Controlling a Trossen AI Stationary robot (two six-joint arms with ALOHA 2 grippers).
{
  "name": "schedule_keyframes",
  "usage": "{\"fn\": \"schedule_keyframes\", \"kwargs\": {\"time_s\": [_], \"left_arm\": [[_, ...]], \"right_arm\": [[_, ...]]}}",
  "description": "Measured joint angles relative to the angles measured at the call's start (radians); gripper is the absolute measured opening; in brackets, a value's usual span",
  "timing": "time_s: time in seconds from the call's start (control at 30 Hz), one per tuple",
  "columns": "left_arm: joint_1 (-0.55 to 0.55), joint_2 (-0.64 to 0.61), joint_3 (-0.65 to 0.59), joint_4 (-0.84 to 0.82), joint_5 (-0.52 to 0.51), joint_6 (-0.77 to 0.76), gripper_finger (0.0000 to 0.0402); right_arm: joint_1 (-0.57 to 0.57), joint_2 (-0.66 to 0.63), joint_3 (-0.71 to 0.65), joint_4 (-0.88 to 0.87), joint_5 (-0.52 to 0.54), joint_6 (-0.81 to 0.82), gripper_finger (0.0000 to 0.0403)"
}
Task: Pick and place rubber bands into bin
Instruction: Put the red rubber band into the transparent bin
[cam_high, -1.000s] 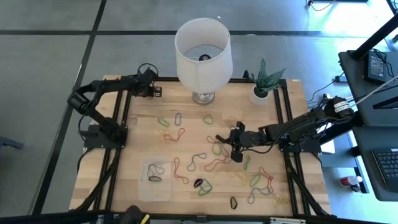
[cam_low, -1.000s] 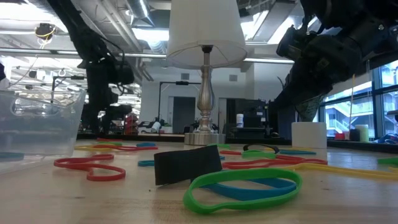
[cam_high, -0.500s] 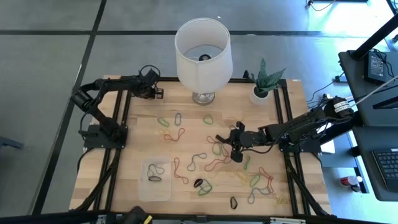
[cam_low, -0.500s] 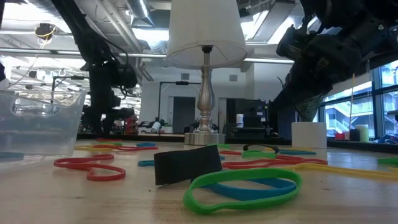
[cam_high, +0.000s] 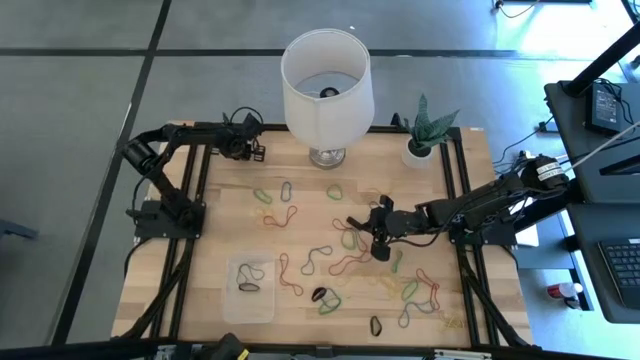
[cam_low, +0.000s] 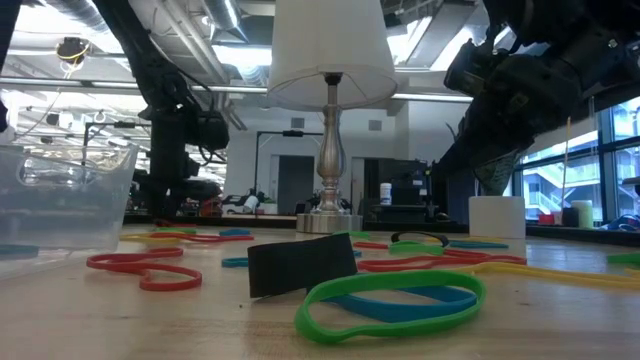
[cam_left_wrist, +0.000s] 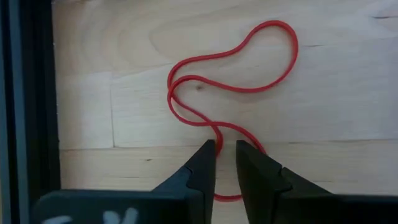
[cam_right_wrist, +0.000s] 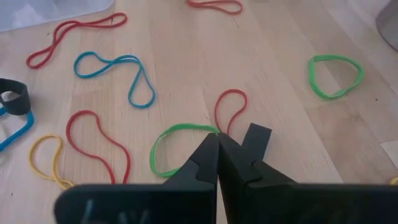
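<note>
Many coloured rubber bands (cam_high: 345, 265) lie scattered on the wooden table. The clear bin (cam_high: 228, 300) stands near the front left with two bands (cam_high: 250, 287) in it. My left gripper (cam_high: 258, 151) is at the table's far left. In its wrist view it (cam_left_wrist: 225, 152) is open a narrow way, with a fingertip on either side of a red band (cam_left_wrist: 233, 87) that lies flat. My right gripper (cam_high: 352, 223) is at mid table. It (cam_right_wrist: 217, 142) is shut, its tips over a green band (cam_right_wrist: 180, 134) and beside a red band (cam_right_wrist: 231, 109). My left gripper has the red band's narrow stretch (cam_left_wrist: 219, 134) in the gap between its fingers, which come from above. I cannot tell whether they touch it. My right gripper's shut tips are at the green band's edge (cam_right_wrist: 202, 128). I cannot tell whether they touch it.
A white lamp (cam_high: 325, 80) and a potted plant (cam_high: 420, 148) stand at the far edge. The black table frame (cam_left_wrist: 25, 93) runs close beside my left gripper. A wide black band (cam_low: 300, 265) stands near the front edge, beside a green band (cam_low: 390, 300).
My left gripper has gone down a little toward the table, at the far left corner. My right gripper has kept still.
</note>
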Motion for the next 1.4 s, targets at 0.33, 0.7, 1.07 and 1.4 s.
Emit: {"fn": "schedule_keyframes", "kwargs": {"time_s": [0.33, 0.7, 1.07, 1.4], "left_arm": [[-0.018, -0.006, -0.001, -0.064, 0.008, 0.007, 0.0001], [-0.113, -0.151, -0.008, -0.145, -0.002, -0.014, 0.0001], [-0.127, -0.149, -0.041, -0.086, 0.035, -0.02, 0.0018], [-0.08, -0.054, -0.05, -0.014, -0.021, -0.018, 0.0089]], "right_arm": [[0.0, 0.0, 0.0, 0.0, 0.0, 0.0, 0.0007], [0.0, 0.0, 0.0, 0.004, 0.0, 0.002, 0.0007], [0.0, 0.0, 0.0, 0.011, 0.0, 0.003, 0.0007], [0.0, 0.0, 0.0, 0.011, 0.0, 0.003, 0.0007]]}}
